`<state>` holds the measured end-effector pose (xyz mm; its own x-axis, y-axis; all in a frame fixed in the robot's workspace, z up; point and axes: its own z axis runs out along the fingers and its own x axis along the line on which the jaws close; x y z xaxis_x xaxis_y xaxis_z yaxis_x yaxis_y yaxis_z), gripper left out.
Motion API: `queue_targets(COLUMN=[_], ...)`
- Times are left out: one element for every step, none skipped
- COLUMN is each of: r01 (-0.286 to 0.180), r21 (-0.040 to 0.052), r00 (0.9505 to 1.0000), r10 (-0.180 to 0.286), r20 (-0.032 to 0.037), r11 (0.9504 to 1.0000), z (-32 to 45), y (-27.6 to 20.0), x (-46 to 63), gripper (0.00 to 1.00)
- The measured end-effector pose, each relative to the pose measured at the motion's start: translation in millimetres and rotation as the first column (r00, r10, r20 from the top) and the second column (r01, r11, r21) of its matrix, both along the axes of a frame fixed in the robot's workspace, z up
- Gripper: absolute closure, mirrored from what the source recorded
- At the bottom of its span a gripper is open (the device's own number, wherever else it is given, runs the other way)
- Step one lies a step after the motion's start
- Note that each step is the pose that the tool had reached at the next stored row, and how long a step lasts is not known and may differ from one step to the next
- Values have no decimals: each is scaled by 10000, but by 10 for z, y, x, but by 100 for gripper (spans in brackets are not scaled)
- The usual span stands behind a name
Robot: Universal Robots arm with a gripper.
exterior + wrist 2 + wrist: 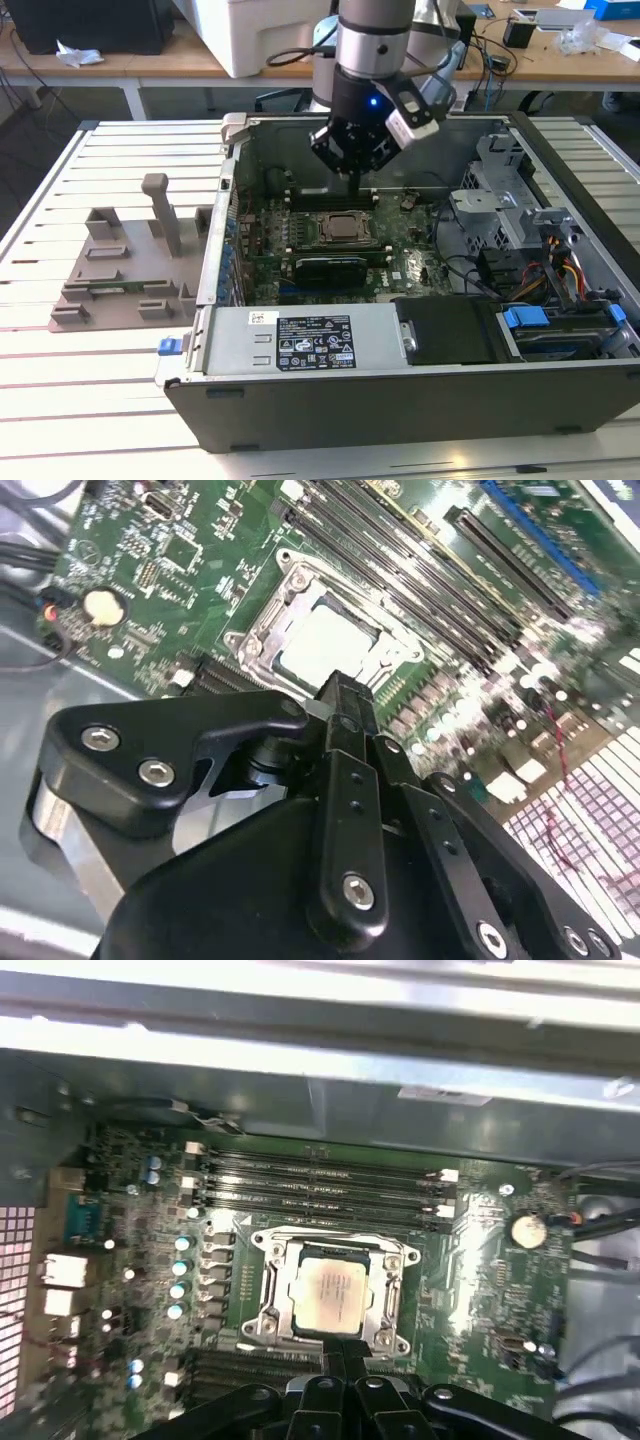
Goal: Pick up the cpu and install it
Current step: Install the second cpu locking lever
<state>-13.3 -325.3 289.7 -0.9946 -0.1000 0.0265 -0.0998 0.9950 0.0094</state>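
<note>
The landmark here is the open computer case, lying on its side on a slatted white table. Nearest the exterior camera, along the case's front wall, sits the grey power supply with its label, and beside it toward the exterior view's right a black drive bay with blue clips. Further right inside the case, a bundle of coloured cables and a grey metal drive cage crowd the corner.

Deeper in, the green motherboard covers the case floor. A bank of dark memory slots, with a memory module in it, lies just in front of the socket. The cpu, pale silver, sits flat inside its metal socket frame at the middle of the board, seated and not held. Beyond it run the dark memory slots, and a coin battery lies off to one side.

The gripper hangs above the memory slots, just behind the socket, clear of the board. In the second wrist view its fingers are pressed together with nothing between them.

Outside the case, toward the exterior view's left, a grey fixture plate with upright blocks rests on the table. Farthest back stand wooden desks.
</note>
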Motion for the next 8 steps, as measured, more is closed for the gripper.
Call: queue_targets(r01=[0,0,0,0,-1,0,0,0], r21=[-1,-2,0,2,2,0,0,0], r00=[10000,10000,10000,10000,10000,10000,10000,10000], r10=[0,0,0,0,1,0,0,0], r20=[-1,-1,0,1,1,0,0,0], r11=[10000,10000,10000,10000,10000,10000,10000,10000], z=[34,50,58,58,58,60,60,61], y=[0,0,0,0,0,0,0,0], x=[0,0,0,0,0,0,0,0], gripper=[89,89,89,89,89,89,89,89])
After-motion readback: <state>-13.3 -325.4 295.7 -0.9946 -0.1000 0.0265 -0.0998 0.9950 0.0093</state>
